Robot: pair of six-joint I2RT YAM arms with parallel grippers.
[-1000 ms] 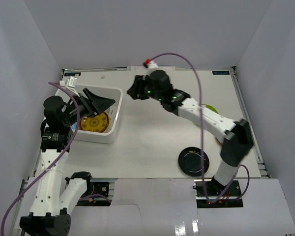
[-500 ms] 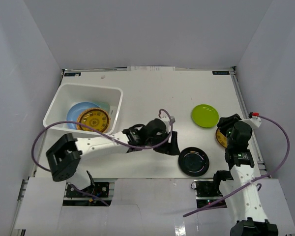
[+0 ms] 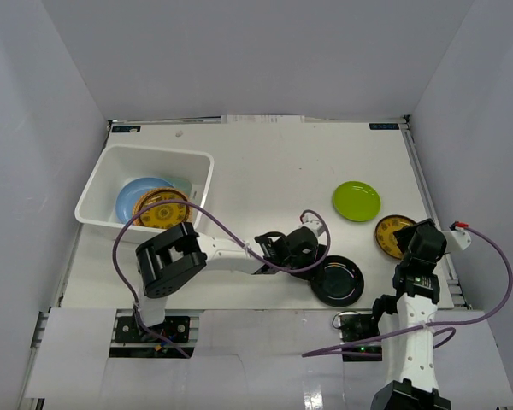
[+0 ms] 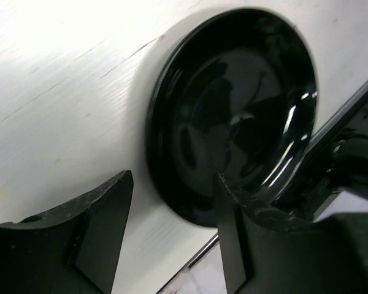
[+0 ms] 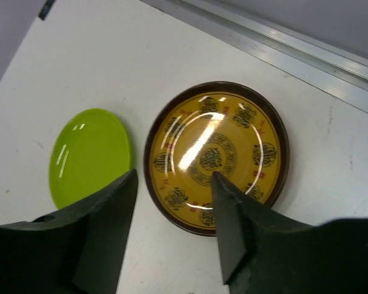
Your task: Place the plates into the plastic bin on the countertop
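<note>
Blue plate (image 3: 128, 196) half hidden under gold plate (image 3: 165, 214).

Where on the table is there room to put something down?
Bare: the wide middle between the bin and the green plate, up to the far edge. Crowded: the near right, where the black plate and gold plate lie, and the near edge under the left arm.
</note>
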